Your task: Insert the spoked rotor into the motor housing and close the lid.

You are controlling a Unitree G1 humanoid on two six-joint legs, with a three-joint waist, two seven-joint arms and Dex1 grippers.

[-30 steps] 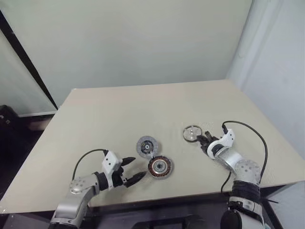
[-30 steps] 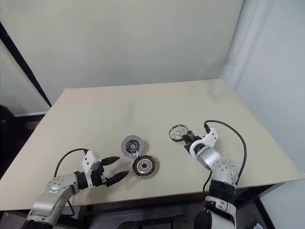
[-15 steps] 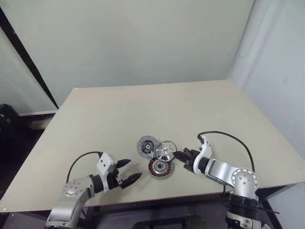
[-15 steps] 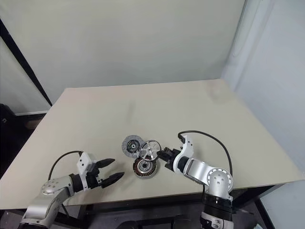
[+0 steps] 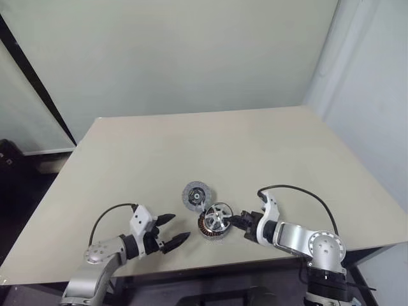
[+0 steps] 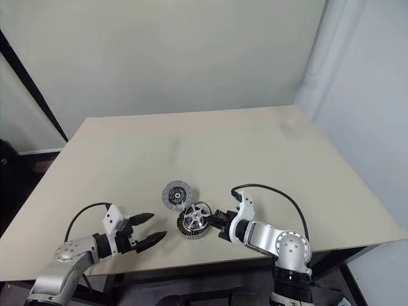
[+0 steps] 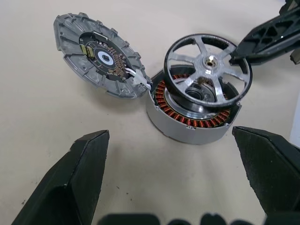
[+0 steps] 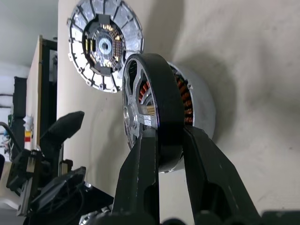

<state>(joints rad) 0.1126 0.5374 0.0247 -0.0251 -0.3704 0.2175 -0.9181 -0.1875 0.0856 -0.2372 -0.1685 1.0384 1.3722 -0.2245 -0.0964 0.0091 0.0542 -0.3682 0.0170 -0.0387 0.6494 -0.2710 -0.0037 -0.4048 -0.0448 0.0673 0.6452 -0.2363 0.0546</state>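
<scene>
The right gripper [image 8: 164, 154] has its jaws pinched on the rim of the spoked rotor [image 7: 207, 70], holding it tilted over the open top of the motor housing [image 7: 193, 118]. A second ago it held the rotor well off to the right; half a second ago, higher, beside the housing. The left gripper [image 5: 171, 231] stands wide open with nothing in it, near the housing, moved slightly back to the left since a second ago. The lid [image 7: 98, 56] lies touching the housing on the table [image 5: 191, 140].
</scene>
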